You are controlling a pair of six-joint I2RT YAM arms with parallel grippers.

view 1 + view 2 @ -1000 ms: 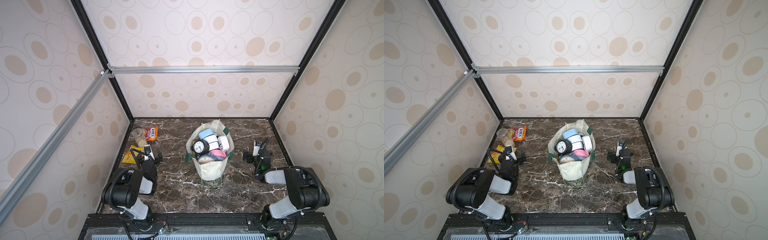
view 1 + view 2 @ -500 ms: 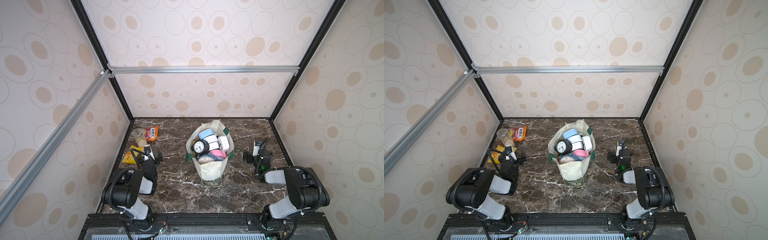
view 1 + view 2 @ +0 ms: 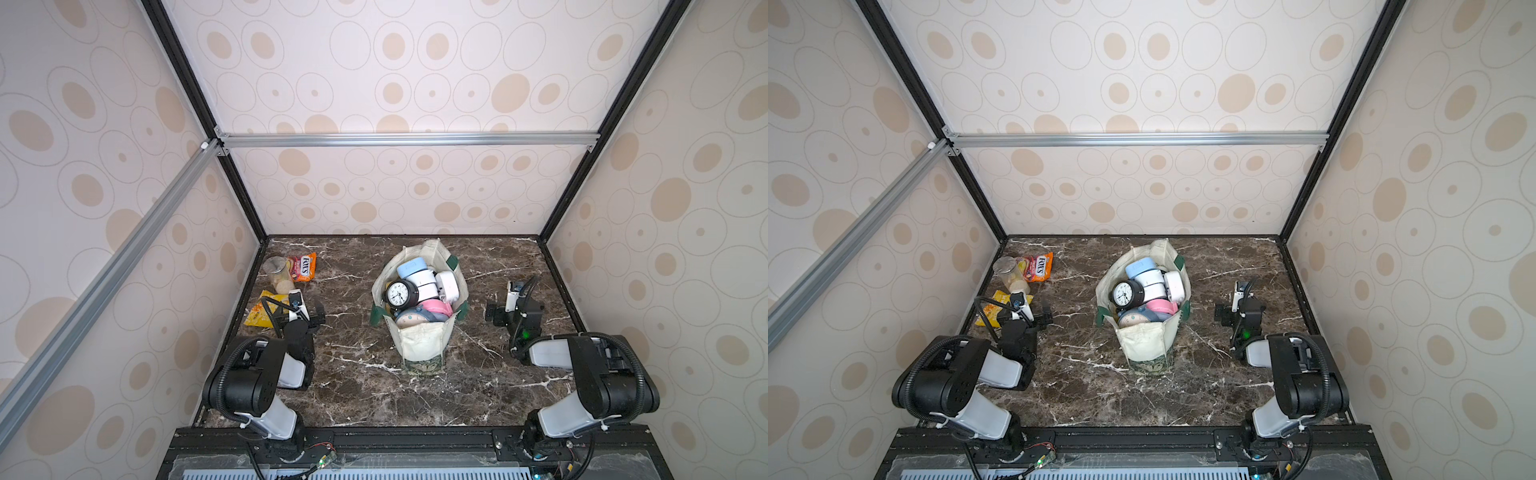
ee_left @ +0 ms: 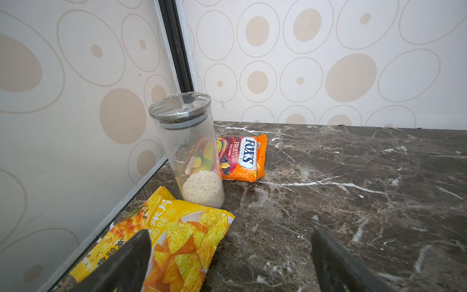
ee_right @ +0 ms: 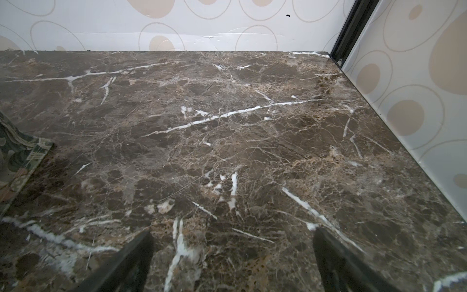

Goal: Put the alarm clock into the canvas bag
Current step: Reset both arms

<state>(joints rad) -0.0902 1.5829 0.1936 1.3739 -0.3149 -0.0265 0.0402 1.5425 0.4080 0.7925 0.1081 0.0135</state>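
The cream canvas bag (image 3: 419,345) (image 3: 1144,343) stands upright and open in the middle of the marble table in both top views. Several alarm clocks fill it. A black alarm clock (image 3: 400,293) (image 3: 1124,294) with a white face lies on top at its left side, beside blue, white and pink ones. My left gripper (image 3: 297,319) (image 4: 231,233) rests low at the table's left, open and empty. At the right, my right gripper (image 3: 514,311) (image 5: 233,233) is also low, open and empty. The right wrist view catches the bag's green patterned bottom band (image 5: 17,156).
A clear jar (image 3: 279,274) (image 4: 192,151) with rice, an orange Fox's candy bag (image 3: 305,268) (image 4: 241,158) and a yellow corn chip bag (image 3: 259,309) (image 4: 171,235) sit by the left wall, just ahead of my left gripper. Walls close off three sides.
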